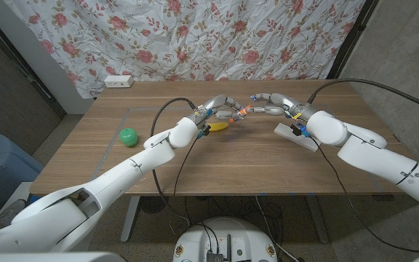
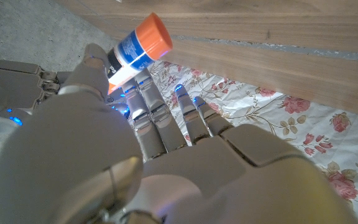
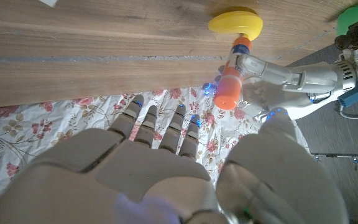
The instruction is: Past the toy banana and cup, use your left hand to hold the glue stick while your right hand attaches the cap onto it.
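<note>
Over the middle of the table, past the yellow toy banana (image 1: 217, 126), my left hand (image 1: 220, 109) holds the glue stick (image 1: 241, 112) in the air. In the left wrist view its thumb and fingers grip the white-and-blue body of the stick (image 2: 126, 56), and an orange cap (image 2: 152, 32) sits on the free end. My right hand (image 1: 271, 105) faces it from the right with fingers spread, fingertips close to the capped end. The right wrist view shows the orange cap (image 3: 229, 93) between that hand's thumb and fingers (image 3: 166, 168); contact is unclear. The green cup (image 1: 127, 137) stands far left.
A flat white piece (image 1: 297, 136) lies on the table under my right wrist. A white power strip (image 1: 118, 81) sits at the back left edge. A floral cloth hangs behind the table (image 1: 268, 160). Cables run along both arms.
</note>
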Available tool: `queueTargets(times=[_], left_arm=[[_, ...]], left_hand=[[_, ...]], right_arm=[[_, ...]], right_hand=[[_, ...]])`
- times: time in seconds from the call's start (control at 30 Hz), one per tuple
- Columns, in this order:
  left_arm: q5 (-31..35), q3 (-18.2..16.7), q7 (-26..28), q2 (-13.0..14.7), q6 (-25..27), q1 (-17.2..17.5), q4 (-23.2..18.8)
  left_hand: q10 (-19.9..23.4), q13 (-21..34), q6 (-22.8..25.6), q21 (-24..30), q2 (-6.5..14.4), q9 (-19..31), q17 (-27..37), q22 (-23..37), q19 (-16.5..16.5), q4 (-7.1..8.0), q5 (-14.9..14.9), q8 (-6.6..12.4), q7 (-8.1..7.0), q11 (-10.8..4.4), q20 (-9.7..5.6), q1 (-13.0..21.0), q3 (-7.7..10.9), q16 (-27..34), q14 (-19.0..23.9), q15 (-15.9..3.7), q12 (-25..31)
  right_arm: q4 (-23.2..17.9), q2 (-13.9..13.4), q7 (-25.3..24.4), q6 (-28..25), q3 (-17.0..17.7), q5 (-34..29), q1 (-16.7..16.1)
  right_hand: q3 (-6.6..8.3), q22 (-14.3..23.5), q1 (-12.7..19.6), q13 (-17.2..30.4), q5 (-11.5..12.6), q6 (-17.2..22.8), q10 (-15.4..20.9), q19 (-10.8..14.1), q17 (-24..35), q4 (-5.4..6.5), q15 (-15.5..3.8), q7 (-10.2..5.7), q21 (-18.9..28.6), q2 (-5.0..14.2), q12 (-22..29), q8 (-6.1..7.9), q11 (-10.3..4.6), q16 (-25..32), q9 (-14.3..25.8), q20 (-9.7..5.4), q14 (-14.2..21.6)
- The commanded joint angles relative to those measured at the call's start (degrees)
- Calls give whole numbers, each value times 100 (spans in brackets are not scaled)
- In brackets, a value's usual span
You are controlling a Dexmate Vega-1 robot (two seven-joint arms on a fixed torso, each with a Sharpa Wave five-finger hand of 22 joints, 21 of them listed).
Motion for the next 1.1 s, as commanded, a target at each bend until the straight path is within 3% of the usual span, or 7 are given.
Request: queueTargets(times=[0.03, 0.23, 0.67, 1.1], left_arm=[[-32, -23, 44, -10, 18, 37, -48], [-63, -52, 107, -14, 8, 86, -53], [-81, -51, 190, -88, -75, 53, 71], [-130, -34, 221, -167, -143, -13, 252]], left_hand=[[90, 27, 293, 48, 319, 61, 17, 11, 57, 65, 26, 54, 167, -117, -87, 245, 28, 23, 72, -764, 38], [94, 27, 300, 48, 315, 61, 17, 11, 57, 69, 25, 57, 143, -117, -89, 233, 20, 23, 72, -764, 42], [100, 27, 292, 47, 311, 61, 19, 11, 59, 87, 23, 56, 88, -117, -90, 182, -8, 24, 74, -763, 48], [107, 27, 303, 49, 311, 60, 20, 12, 65, 89, 23, 60, 63, -119, -90, 157, -22, 25, 78, -764, 52]], right_arm=[[136, -6, -359, 673, 291, 278, -384], [211, 100, -667, 1029, 428, 345, -647], [183, 276, -1280, 1273, 598, 25, -1046], [247, 536, -1787, 1426, 650, -344, -1330]], right_hand=[[-13, 21, -196, -11, -69, -169, -212, -27, 15, 107, -37, 3, 28, 55, -5, -24, -24, -35, 2, -59, -193], [-32, 22, -474, -30, -173, -282, -500, -64, 24, 251, -166, 59, 43, 238, -11, -2, -111, -53, -2, -52, -447], [-26, 21, -572, -48, -269, -366, -678, -20, 0, 279, -241, 254, 63, 334, 4, 7, -130, -39, -8, -59, -544], [-26, 22, -677, -61, -354, -169, -582, 71, -22, 304, -296, 284, 86, 415, 70, 87, -153, 27, -14, -100, -453]])
